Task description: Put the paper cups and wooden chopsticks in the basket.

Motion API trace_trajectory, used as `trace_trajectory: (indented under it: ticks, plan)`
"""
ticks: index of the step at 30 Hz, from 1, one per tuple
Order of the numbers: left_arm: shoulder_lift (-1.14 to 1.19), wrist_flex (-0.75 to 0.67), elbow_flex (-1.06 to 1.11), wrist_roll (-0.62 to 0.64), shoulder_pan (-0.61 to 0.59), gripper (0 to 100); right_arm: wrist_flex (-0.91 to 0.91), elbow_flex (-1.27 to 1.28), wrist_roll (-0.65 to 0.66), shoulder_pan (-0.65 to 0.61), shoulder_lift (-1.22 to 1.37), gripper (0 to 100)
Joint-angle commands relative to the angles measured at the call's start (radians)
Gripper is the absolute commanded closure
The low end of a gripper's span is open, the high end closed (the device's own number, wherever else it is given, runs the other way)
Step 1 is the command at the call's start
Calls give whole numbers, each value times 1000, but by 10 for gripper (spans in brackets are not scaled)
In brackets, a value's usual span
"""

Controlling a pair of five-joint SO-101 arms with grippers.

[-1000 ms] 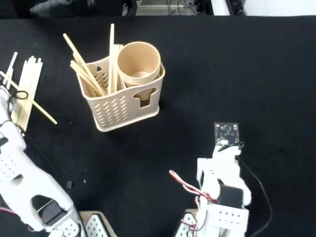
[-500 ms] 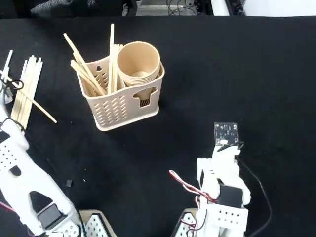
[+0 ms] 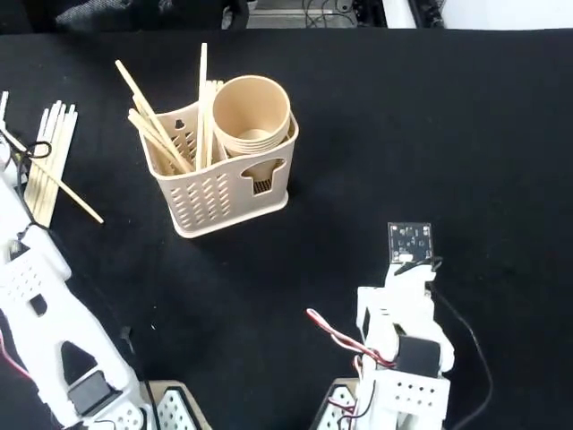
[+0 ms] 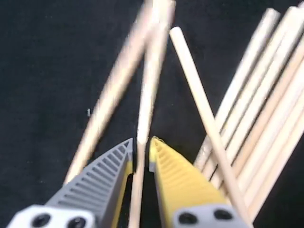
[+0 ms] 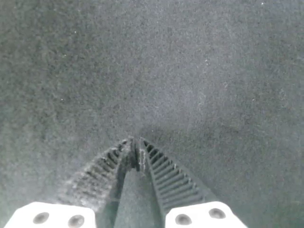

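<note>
A beige slotted basket (image 3: pixel 224 193) stands left of the table's middle, with nested paper cups (image 3: pixel 253 112) and several wooden chopsticks (image 3: pixel 157 125) upright in it. More loose chopsticks (image 3: pixel 49 166) lie in a bundle at the far left, one lying slantwise across them. My left gripper (image 4: pixel 141 149) is shut on a single chopstick (image 4: pixel 151 80) beside that bundle (image 4: pixel 259 109); from above it sits at the table's left edge (image 3: pixel 9 166). My right gripper (image 5: pixel 136 151) is shut on nothing, close over bare black cloth near the front (image 3: pixel 410 244).
The black tablecloth (image 3: pixel 430 134) is bare to the right of the basket and between the two arms. The right arm's body (image 3: pixel 403 340) and its red wires occupy the front centre. The left arm's white body (image 3: pixel 45 331) fills the front left corner.
The left forearm has shifted slightly right, while the held chopstick's far end has moved toward the table's left edge. The right arm, basket and cups have not moved.
</note>
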Motion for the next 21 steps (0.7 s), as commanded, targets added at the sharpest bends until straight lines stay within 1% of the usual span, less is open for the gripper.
trace_trajectory:
  ticks: [1,7,9,11,12,17,21]
  plan:
    - [115,103,-116,-9,-25,970,3,-8,0,-11,-67,985]
    - [158,118,-173,-11,-27,963,3,-8,0,-11,-67,985]
    - [160,140,-173,-11,-27,910,3,-8,0,-11,-67,985]
    - [167,135,-165,-11,-27,835,3,-8,0,-11,-67,985]
    - [167,130,-163,-11,-30,816,3,-8,0,-11,-67,985]
    - [169,84,-77,-12,-28,820,3,-8,0,-11,-67,985]
    - [169,87,-1,-3,-27,823,3,-8,0,-11,-67,985]
